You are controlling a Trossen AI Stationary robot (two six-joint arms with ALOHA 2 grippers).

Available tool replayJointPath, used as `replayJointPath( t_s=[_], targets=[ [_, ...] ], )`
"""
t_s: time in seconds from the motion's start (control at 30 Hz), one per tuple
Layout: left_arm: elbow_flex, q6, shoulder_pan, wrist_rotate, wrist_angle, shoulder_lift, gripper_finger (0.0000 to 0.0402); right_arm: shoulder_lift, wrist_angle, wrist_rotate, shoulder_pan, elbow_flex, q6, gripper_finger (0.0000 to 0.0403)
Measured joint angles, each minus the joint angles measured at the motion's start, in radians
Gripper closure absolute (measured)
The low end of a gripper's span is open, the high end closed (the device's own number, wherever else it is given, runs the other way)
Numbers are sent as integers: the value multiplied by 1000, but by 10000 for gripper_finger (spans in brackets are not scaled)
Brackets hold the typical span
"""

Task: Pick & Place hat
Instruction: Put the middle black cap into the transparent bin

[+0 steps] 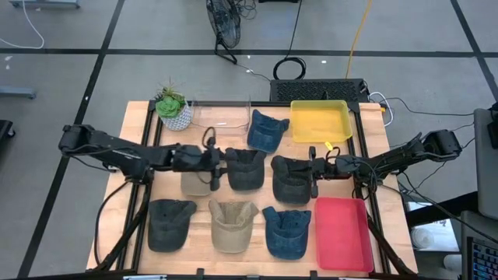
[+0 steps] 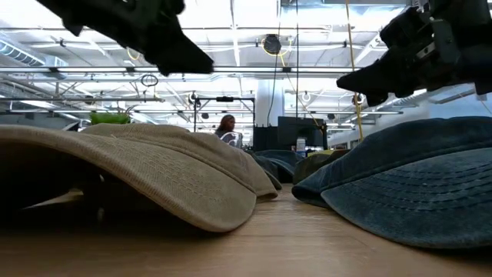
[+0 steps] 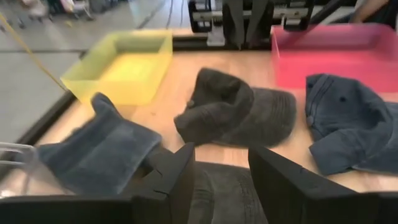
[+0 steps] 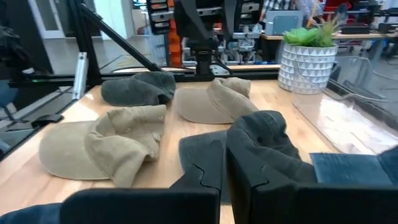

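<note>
Left gripper [image 1: 215, 166]: hung over the middle row of hats, fingers [image 3: 174, 180] spread apart with nothing between them, above the near edge of a dark grey cap [image 1: 244, 169].
Right gripper [image 1: 313, 169]: faced the left one from the other side, at the edge of a charcoal cap [image 1: 290, 179]; its fingers [image 4: 205, 168] stood close together, with only a thin gap and no cloth seen between them.
Hats on the table: a blue denim cap [image 1: 267, 131] lay at the back, a tan cap [image 1: 194, 182] sat partly under the left gripper, and along the front edge lay a dark cap [image 1: 170, 223], a khaki cap [image 1: 232, 225] and a second denim cap [image 1: 287, 230].
Trays: a yellow tray [image 1: 320, 120] sat at the back right; a red tray [image 1: 343, 234] sat at the front right.
Plant: a potted plant [image 1: 173, 107] stood in a white pot at the back left corner.
Writing: no logo or lettering could be read on any cap or tray.
Room: a person [image 2: 227, 128] showed far off beyond the table.
</note>
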Motion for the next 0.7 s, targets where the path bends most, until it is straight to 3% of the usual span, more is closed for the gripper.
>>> replayJointPath(
  t_s=[0.37, 0.7],
  targets=[
    [84, -32, 93, 60, -68, 247, 238, 0, -34, 26, 0, 0, 3, 403],
    [88, -49, 172, 143, -99, 325, 238, 0, -38, 26, 0, 0, 1, 403]
  ],
)
